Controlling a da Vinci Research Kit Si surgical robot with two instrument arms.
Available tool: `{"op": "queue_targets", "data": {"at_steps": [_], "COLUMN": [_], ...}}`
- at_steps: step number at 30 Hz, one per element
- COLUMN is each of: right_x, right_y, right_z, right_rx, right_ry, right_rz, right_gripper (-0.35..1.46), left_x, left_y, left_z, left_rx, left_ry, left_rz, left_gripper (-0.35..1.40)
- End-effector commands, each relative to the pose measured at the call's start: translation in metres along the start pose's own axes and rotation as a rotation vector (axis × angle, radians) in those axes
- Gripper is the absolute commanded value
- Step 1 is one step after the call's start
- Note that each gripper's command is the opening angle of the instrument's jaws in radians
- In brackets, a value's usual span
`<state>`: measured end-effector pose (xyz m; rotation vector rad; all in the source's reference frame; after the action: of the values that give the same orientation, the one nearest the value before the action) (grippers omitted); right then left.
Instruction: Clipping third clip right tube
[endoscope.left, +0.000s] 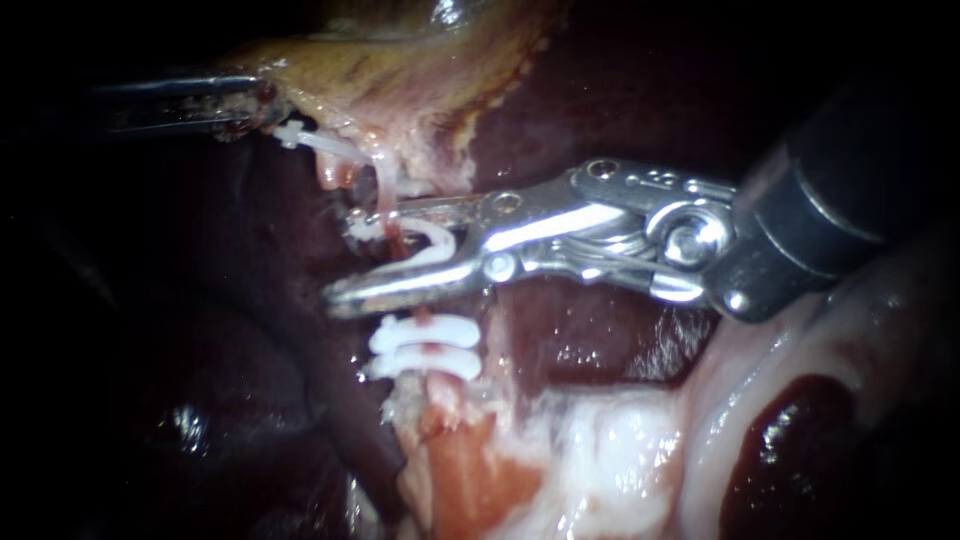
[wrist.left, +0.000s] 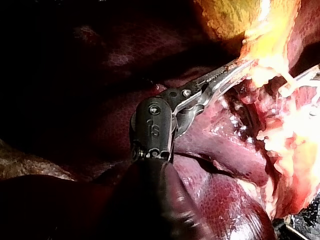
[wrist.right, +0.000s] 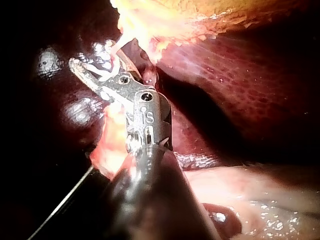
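Tube (endoscope.left: 386, 195), thin and pink, is being straddled by the jaws of the right instrument (endoscope.left: 342, 258), with one jaw lying on each side of it. An open clip (endoscope.left: 435, 240), white and curved, is being carried between those jaws. Each jaw is being touched by one leg of it, so the jaws are standing well apart yet are clamped on the open clip, and the tube is passing through its mouth. Just below the lower jaw, on the same tube, two closed clips (endoscope.left: 425, 347) are being shown side by side, touching or very nearly so. Beneath them the tube is being lost in pale, ragged tissue (endoscope.left: 600, 450). Above the jaws the tube is being traced up to the gallbladder (endoscope.left: 400, 70), yellowish and stretched. Its edge is being held by the left instrument (endoscope.left: 255, 105), whose shaft is lying in from the left. Those jaws seem to be closed on that edge, though the light there is poor. A further white clip (endoscope.left: 290, 133) is sitting just beside them on a pale strand. Dark red liver (endoscope.left: 620, 100) is lying around and behind all of this.
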<state>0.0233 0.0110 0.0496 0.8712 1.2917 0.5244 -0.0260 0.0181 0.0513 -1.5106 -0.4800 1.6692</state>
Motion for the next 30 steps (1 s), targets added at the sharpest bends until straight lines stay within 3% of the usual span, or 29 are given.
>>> {"op": "queue_targets", "data": {"at_steps": [1,5,12,25,26,28,30], "right_x": [0.0004,0.0013,0.0015,0.0013,0.0012,0.0010,0.0009], "right_y": [-0.0003,-0.0010,-0.0005,0.0000,-0.0001,-0.0003,-0.0006], "right_z": [0.0000,0.0000,-0.0005,-0.0011,-0.0013,-0.0018,-0.0022], "right_rx": [0.018,0.033,0.034,0.028,0.029,0.005,-0.025], "right_ry": [0.005,0.030,0.034,0.038,0.037,0.052,0.068], "right_rz": [0.002,0.009,0.021,0.086,0.127,0.215,0.221], "right_gripper": [0.46,0.45,0.35,-0.25,-0.35,-0.35,-0.35], "left_x": [0.0000,0.0000,0.0000,0.0000,0.0000,0.0000,-0.0001], "left_y": [0.0000,0.0000,0.0000,0.0000,0.0000,0.0000,0.0000], "left_z": [0.0000,0.0000,0.0001,0.0002,0.0002,0.0002,0.0002], "left_rx": [0.000,0.000,0.000,0.001,0.001,0.001,0.001], "left_ry": [0.000,0.000,0.000,0.000,0.000,0.000,0.000], "left_rz": [0.000,0.000,0.000,0.000,0.000,0.000,0.000], "left_gripper": [-0.35,-0.35,-0.35,-0.35,-0.35,-0.35,-0.35]}}
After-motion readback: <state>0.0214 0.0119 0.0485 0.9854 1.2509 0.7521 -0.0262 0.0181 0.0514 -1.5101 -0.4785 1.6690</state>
